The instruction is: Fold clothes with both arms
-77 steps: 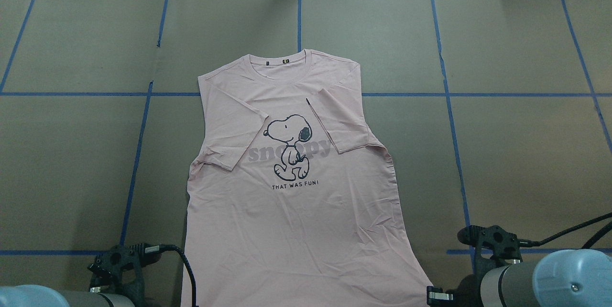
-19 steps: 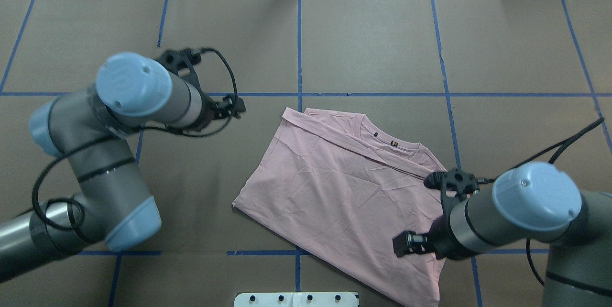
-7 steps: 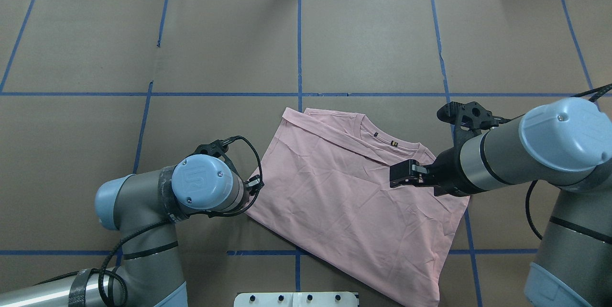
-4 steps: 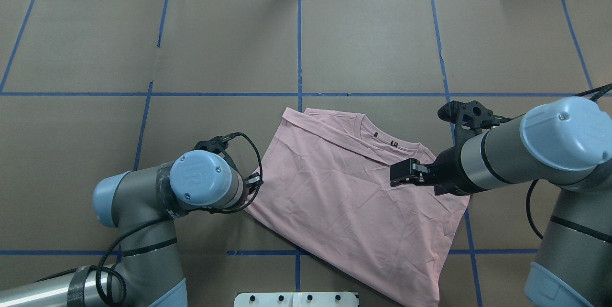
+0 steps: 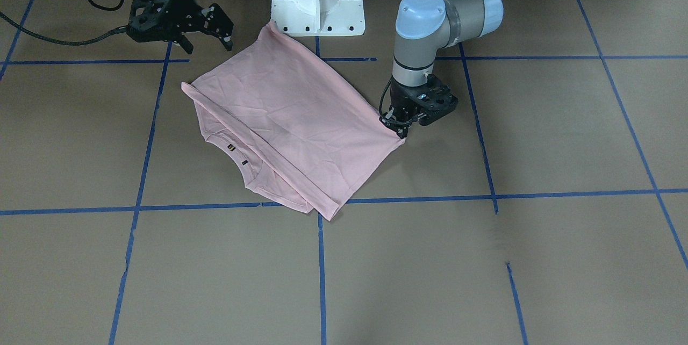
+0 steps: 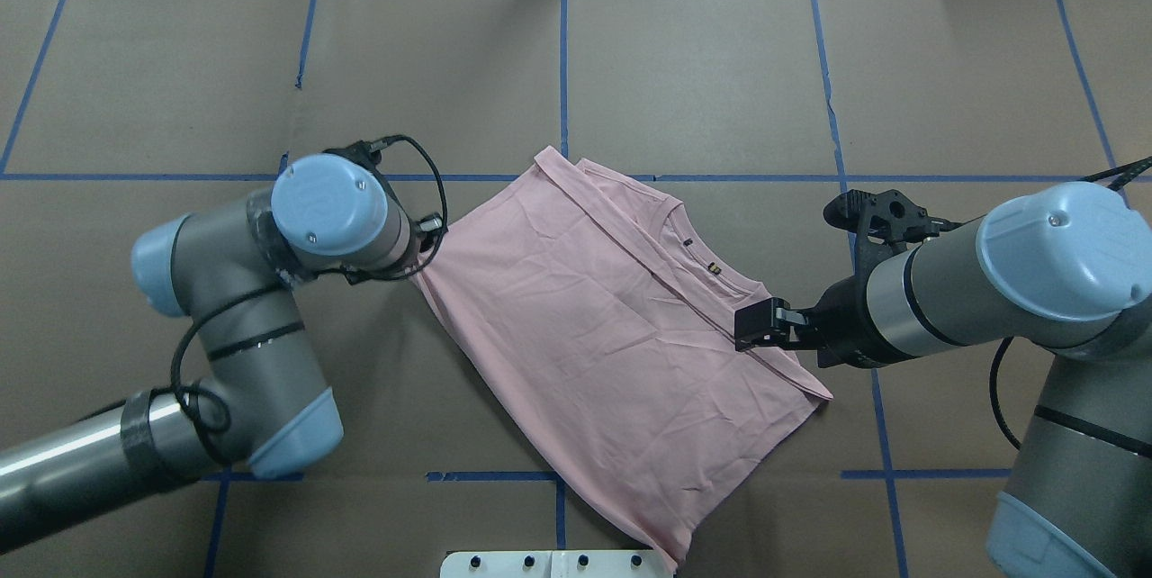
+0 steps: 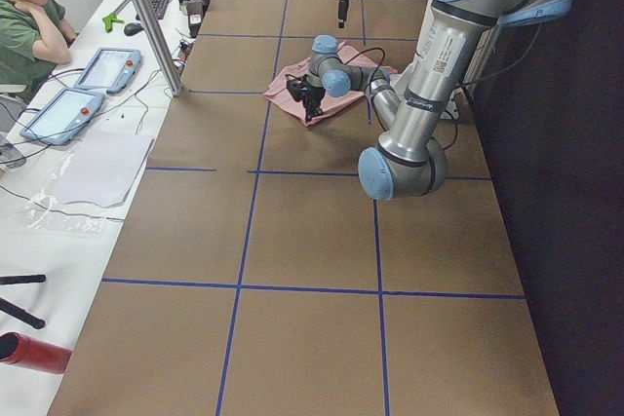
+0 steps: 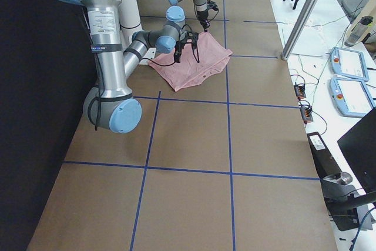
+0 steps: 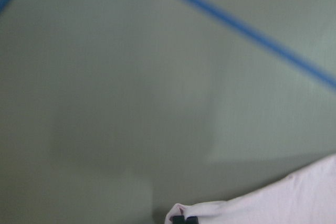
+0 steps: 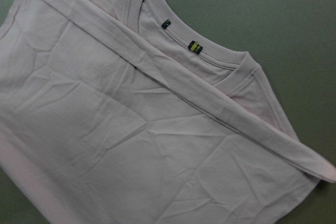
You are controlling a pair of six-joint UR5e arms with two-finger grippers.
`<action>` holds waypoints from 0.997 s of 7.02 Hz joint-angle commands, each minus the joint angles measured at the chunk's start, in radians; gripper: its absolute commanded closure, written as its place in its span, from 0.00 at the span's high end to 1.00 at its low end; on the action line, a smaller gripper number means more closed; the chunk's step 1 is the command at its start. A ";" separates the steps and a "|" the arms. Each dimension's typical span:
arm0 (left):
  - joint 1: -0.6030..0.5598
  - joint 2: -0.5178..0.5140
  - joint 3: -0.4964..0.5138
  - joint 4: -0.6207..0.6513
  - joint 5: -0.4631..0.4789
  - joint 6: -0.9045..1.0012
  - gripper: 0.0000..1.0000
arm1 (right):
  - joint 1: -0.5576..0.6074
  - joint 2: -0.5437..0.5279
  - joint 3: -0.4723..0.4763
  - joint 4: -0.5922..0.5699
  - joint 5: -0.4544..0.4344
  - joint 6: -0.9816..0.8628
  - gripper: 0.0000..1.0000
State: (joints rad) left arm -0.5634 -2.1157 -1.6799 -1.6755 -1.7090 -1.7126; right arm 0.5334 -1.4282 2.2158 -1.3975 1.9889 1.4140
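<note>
The pale pink cotton T-shirt (image 6: 594, 326) is lying folded over on the brown paper-covered surface (image 6: 720, 65) with its blue tape grid. Its plain back is facing up, it is sitting askew to the grid lines, and its ribbed round collar (image 10: 239, 61) is peeking out beyond the folded-over edge. The left fingers (image 5: 399, 129) are pinching one corner of the folded cloth, closed on a small bunch of fabric that is showing at the bottom of the left wrist view. The right fingers (image 5: 224, 28) are hanging spread wide and holding nothing, poised above the collar end of the shirt. The step in hand is looking like squaring up the folded shirt by its corner, ahead of a further fold. The next move is probably calling for the left fingers to open and let go of the corner while the right fingers stay raised and open.
</note>
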 commanded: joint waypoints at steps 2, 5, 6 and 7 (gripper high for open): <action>-0.157 -0.173 0.341 -0.191 0.005 0.101 0.00 | 0.003 0.002 -0.021 0.002 0.001 -0.001 1.00; -0.188 -0.294 0.571 -0.436 0.055 0.151 0.00 | 0.007 0.029 -0.037 0.002 0.001 -0.001 1.00; -0.188 -0.300 0.630 -0.533 0.080 0.153 0.00 | 0.007 0.037 -0.045 0.000 -0.001 -0.001 1.00; -0.188 -0.303 0.664 -0.581 0.106 0.154 0.15 | 0.013 0.038 -0.047 0.002 -0.001 0.000 1.00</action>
State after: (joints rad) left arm -0.7508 -2.4083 -1.0732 -2.1745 -1.6327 -1.5621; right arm 0.5413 -1.3952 2.1740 -1.3966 1.9885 1.4131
